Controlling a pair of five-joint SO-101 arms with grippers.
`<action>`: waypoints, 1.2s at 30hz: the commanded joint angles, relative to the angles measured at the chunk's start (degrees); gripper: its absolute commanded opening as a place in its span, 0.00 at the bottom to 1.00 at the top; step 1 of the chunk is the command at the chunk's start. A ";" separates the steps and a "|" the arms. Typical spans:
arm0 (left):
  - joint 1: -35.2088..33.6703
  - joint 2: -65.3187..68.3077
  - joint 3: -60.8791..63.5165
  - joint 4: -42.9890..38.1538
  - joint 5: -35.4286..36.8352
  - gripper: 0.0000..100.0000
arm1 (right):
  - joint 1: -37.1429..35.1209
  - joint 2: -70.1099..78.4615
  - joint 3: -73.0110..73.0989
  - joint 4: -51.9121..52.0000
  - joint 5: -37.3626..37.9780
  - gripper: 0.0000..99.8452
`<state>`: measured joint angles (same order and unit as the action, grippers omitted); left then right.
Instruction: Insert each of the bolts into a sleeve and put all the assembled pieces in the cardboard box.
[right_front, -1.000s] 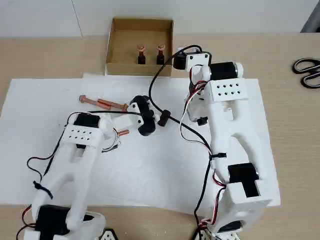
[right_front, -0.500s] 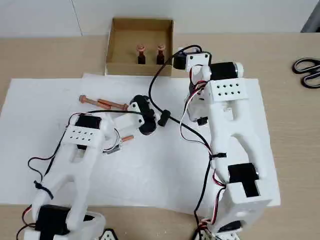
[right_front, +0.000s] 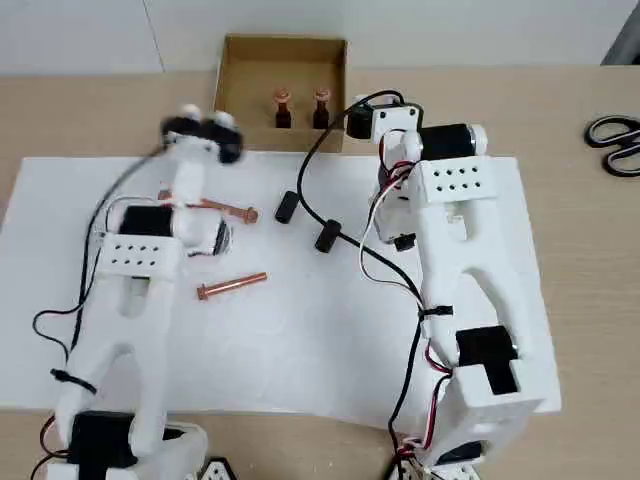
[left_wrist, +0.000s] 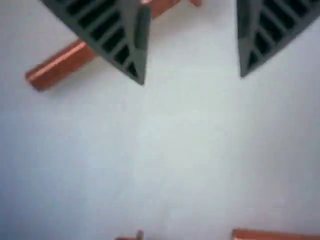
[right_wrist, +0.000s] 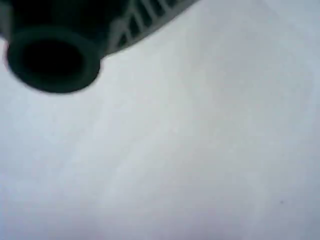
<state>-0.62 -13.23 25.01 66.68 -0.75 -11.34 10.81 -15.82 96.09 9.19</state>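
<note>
inside the cardboard box (right_front: 230, 90) 2 assembled pieces (right_front: 282, 108) stand upright, side by side near its front wall. on the white sheet (right_front: 300, 330) in front of the box lie the nearer sleeve (right_front: 288, 207) and, further from the box, the farther sleeve (right_front: 328, 236). the first bolt (right_front: 238, 212) lies out from the box's left corner, the second bolt (right_front: 232, 287) further from the box. the left gripper (left_wrist: 192, 50) hangs spread wide above the sheet between the bolts, pinching nothing. a third sleeve (right_wrist: 52, 60) sits against the right gripper (right_wrist: 125, 30); whether it is clamped i cannot tell.
</note>
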 joint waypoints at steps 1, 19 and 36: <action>-0.53 -1.49 -6.02 4.48 12.48 0.12 | 0.31 -3.74 -0.26 -0.13 0.62 0.00; 0.70 -4.22 -2.07 6.59 59.78 0.14 | 0.22 -3.91 -0.26 0.04 0.35 0.00; 0.79 -4.13 14.73 -2.11 71.12 0.20 | 0.22 -4.00 -0.26 0.22 0.26 0.00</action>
<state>-0.18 -15.34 37.49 67.74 69.85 -11.34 10.81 -15.82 96.09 9.19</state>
